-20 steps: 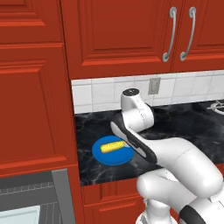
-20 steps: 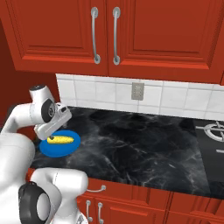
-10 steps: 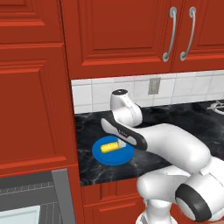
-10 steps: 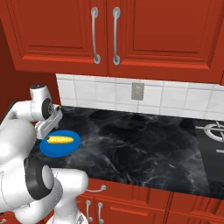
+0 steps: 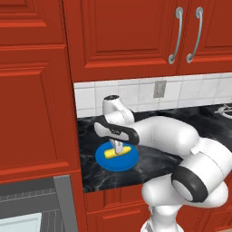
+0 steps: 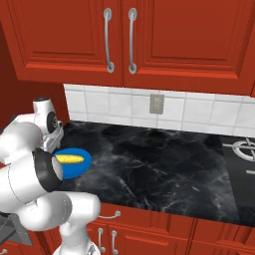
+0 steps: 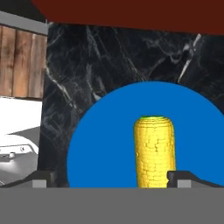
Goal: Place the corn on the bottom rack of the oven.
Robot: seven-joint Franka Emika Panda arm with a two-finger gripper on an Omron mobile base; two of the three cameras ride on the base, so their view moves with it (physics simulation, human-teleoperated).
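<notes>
- Left base view: we find the white arm's two-finger claw [image 5: 117, 149] pointed down over the round blue plate [image 5: 103, 160] on the black marbled counter [image 5: 154, 158]. The small yellow corn cob [image 5: 111, 153] lies flat on that plate, directly under the claw and crossing it. We judge the hand is set above it for a top grasp. From here we cannot tell how wide the fingers stand. Well below and to the side of the claw, past the counter's end, the grey metal oven [image 5: 31, 208] stands open, thin rack wires showing inside; which rack they belong to is unclear.
- Right base view: the corn cob [image 6: 69, 159] rests on the plate [image 6: 82, 164]. The arm's own bulk stands before the hand. Red wooden cabinets [image 6: 149, 40] hang above, clear of the work.
- Hand view: the claw [image 7: 111, 177] is spread wide and holds nothing. One fingertip [image 7: 179, 176] sits beside the cob [image 7: 154, 151], the other [image 7: 43, 176] off the plate's [image 7: 105, 144] edge. We judge the grip off-centre: the cob lies toward one finger, lengthwise away from the claw.
</notes>
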